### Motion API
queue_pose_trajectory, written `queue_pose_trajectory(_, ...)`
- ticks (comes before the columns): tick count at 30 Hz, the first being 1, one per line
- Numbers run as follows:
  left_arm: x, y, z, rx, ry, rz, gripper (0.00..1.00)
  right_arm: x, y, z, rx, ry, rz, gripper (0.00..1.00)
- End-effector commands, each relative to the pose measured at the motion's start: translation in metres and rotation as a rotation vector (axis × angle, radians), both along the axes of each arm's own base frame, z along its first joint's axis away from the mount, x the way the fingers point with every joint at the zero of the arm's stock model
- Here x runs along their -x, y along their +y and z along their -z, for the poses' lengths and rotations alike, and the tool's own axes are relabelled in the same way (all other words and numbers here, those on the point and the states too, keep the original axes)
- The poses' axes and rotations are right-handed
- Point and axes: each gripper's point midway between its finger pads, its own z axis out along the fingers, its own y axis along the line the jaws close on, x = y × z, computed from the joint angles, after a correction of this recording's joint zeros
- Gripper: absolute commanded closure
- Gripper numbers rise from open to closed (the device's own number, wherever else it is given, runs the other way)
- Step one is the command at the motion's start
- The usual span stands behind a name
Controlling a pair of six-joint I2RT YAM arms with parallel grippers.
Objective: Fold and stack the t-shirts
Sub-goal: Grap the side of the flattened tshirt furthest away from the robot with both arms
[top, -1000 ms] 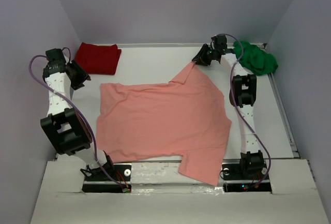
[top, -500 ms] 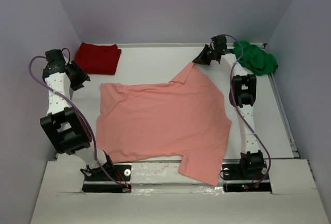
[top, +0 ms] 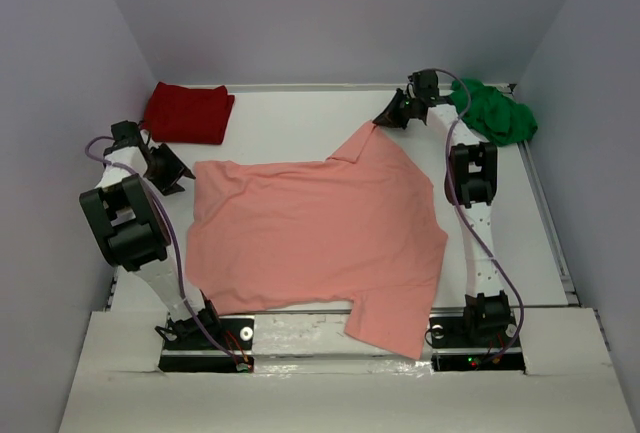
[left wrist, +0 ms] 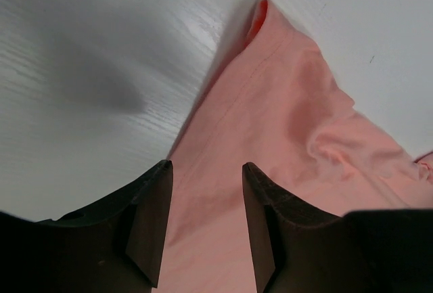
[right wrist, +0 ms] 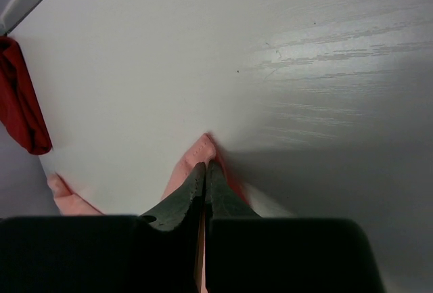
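**Pink shirt spread out: one far corner pinched, the other not yet taken**

Pink shirt (top: pixel 315 228) lies flat across the middle of the table (top: pixel 300 113), with one sleeve drooping over the near edge. Red shirt (top: pixel 190 113) sits folded at the far left. Green shirt (top: pixel 495 113) is a crumpled heap at the far right. Neither touches the pink one.

Right gripper (top: pixel 397 111): fingers pressed together on the far right tip of the pink shirt. Its wrist view shows a small peak of pink cloth at the fingertips.

Left gripper (top: pixel 172 171): fingers spread, low over the shirt's far left corner. The cloth edge runs between them and nothing is grasped.

Handling, as I judge it:
- The cloth is a thin, limp knit, light and without stiffness, so it will sag and drag wherever it isn't held.
- A one-sided lift would skew it.
- It is not fragile or slick, though a shallow pinch on a single layer could pull free.
- The best hold for the left looks to be the corner itself, on the stitched hem where the cloth is doubled. That would mirror the right's hold, so both far corners could rise together for the fold.
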Motion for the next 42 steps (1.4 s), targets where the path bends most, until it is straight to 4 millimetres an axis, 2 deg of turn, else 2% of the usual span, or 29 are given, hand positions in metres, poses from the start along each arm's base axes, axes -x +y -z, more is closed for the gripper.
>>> queue_pose_trajectory(1, -0.024, -0.004, -0.011, 0.067, -0.143, 0.04, 0.45, -0.007, 0.005, -0.072, -0.02, -0.154, -0.033, 1.0)
queue_pose_trajectory(7, -0.037, -0.006, -0.013, 0.104, -0.213, 0.055, 0.45, -0.006, 0.007, -0.079, -0.03, -0.164, -0.044, 1.0)
queue_pose_trajectory(13, -0.049, 0.001, -0.013, 0.086, -0.25, 0.029, 0.45, -0.005, 0.008, -0.083, -0.026, -0.179, -0.056, 1.0)
queue_pose_trajectory(26, -0.068, 0.015, 0.015, 0.076, -0.206, 0.004, 0.45, -0.003, 0.009, -0.085, -0.035, -0.178, -0.069, 1.0)
queue_pose_trajectory(33, -0.077, 0.021, 0.02, 0.068, -0.206, -0.002, 0.45, -0.001, 0.009, -0.088, -0.032, -0.182, -0.074, 1.0)
queue_pose_trajectory(42, -0.081, 0.012, 0.026, 0.124, -0.22, 0.018, 0.45, 0.0, 0.009, -0.086, -0.024, -0.178, -0.082, 1.0)
